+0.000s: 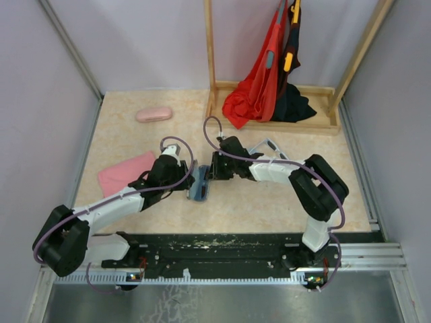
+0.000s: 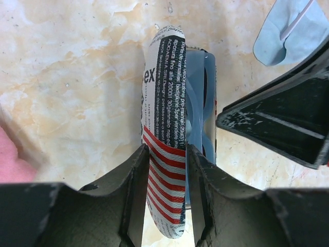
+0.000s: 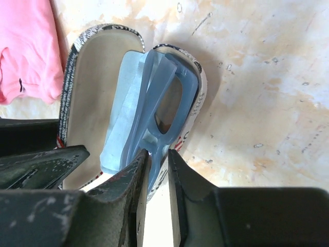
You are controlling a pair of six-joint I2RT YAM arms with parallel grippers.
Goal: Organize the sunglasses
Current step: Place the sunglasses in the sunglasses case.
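The left claw (image 2: pixel 168 152) is gripping one half of the open flag-printed case (image 2: pixel 162 62), its fingers narrowed to the thickness of that striped shell. The right claw (image 3: pixel 159 154) is pinching the folded blue-frame glasses (image 3: pixel 151 88) at their near end, fingers almost together. The glasses are sitting inside the case, against its other half, with a pale blue layer between them and the lining. The case is resting on the marbled tabletop (image 3: pixel 267 103) between the two arms. A pink cloth (image 3: pixel 25 46) is lying just to the left of the case, and a light-blue object (image 2: pixel 288 31) is lying near its right side.
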